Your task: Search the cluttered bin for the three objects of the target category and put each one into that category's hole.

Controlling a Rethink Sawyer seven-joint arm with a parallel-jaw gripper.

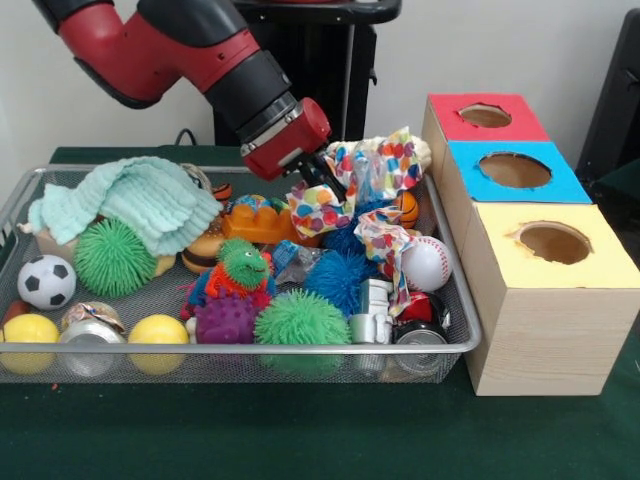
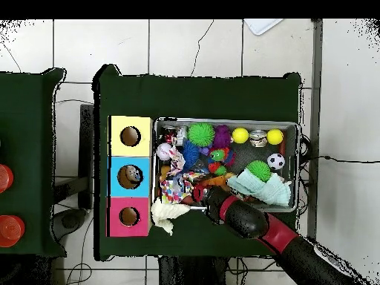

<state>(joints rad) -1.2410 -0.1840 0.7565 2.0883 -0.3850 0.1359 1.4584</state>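
The wire-mesh bin (image 1: 462, 300) is full of toys; it also shows in the overhead view (image 2: 299, 159). My gripper (image 1: 320, 178) (image 2: 200, 194) is low at the bin's far side. It is against a colourful patterned cloth (image 1: 375, 165) (image 2: 175, 185) that stands bunched up above the rim. The blue-surround hole (image 1: 514, 170) (image 2: 130, 177) is the middle one of the wooden box, right of the bin in the front view. Something pale shows inside it from above. No see-through bottle shows clearly. A pale blocky thing (image 1: 372, 312) lies near the front right corner.
The red hole (image 1: 485, 115) and yellow hole (image 1: 553, 242) flank the blue one. The bin holds a mint towel (image 1: 140, 200), spiky balls (image 1: 300, 320), a baseball (image 1: 427, 263), a football (image 1: 46, 282), yellow balls (image 1: 158, 332) and metal cans (image 1: 90, 335). A white cloth (image 2: 167, 214) lies outside the bin.
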